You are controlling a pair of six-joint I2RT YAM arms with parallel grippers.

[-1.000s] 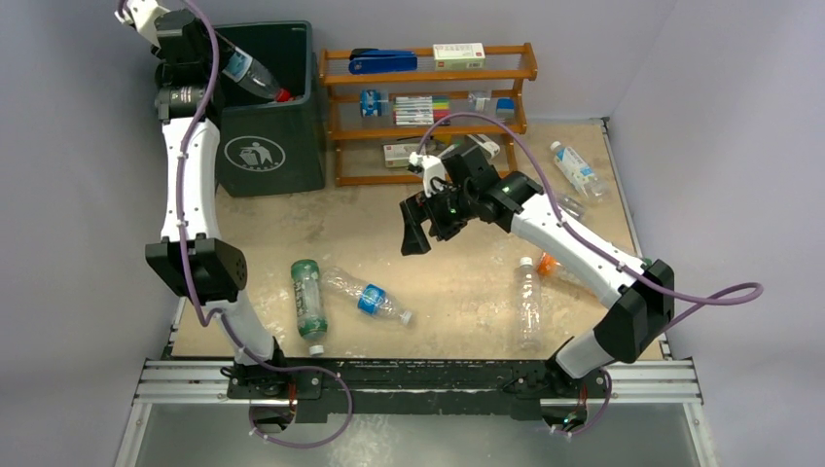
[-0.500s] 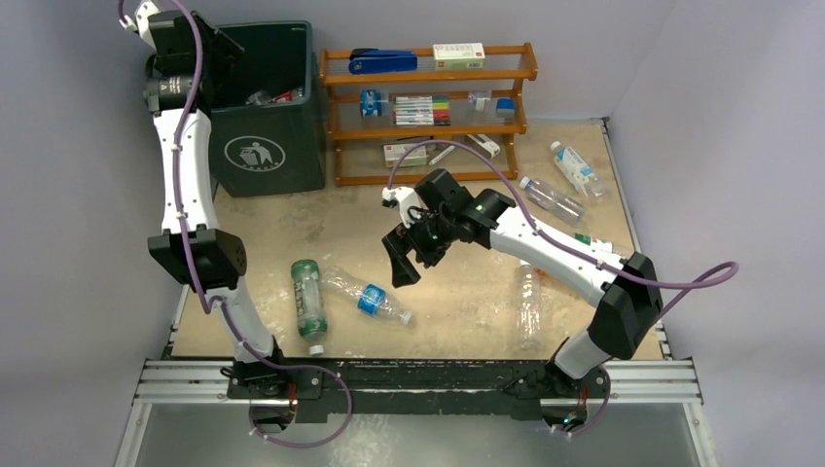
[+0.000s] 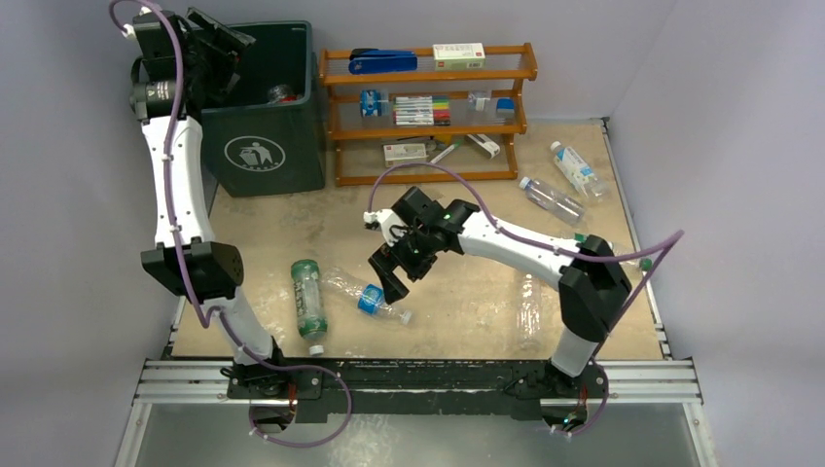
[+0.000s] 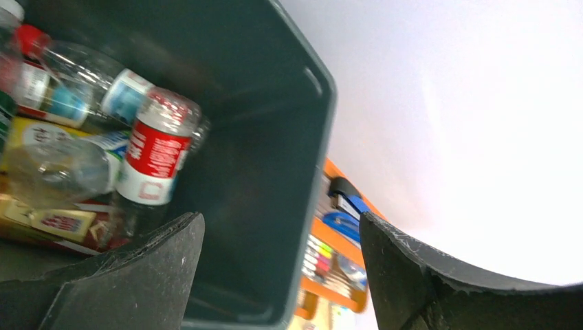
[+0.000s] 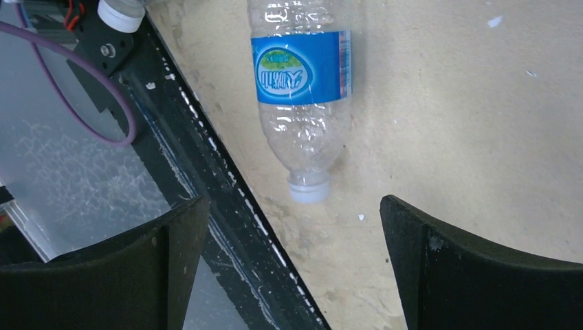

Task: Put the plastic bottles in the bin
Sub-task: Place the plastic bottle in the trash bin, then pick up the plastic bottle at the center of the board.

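My left gripper (image 3: 226, 53) hangs open and empty over the dark green bin (image 3: 258, 156). In the left wrist view the gripper (image 4: 282, 275) looks down into the bin (image 4: 275, 137), where several plastic bottles lie, one with a red label (image 4: 155, 148). My right gripper (image 3: 389, 275) is open just above a clear bottle with a blue label (image 3: 371, 298) lying on the table. In the right wrist view that bottle (image 5: 302, 75) lies ahead of the open gripper (image 5: 292, 268), white cap toward the fingers. A green bottle (image 3: 308, 297) lies beside it.
An orange wooden rack (image 3: 428, 107) with markers and boxes stands right of the bin. More clear bottles lie at the right: one near the front (image 3: 528, 304), two at the back right (image 3: 550, 197) (image 3: 576, 167). The black base rail (image 5: 206, 172) runs close to the right gripper.
My left gripper has opened and let the bottle drop into the bin. The right arm has swung left and toward the front, down to the blue-labelled bottle.
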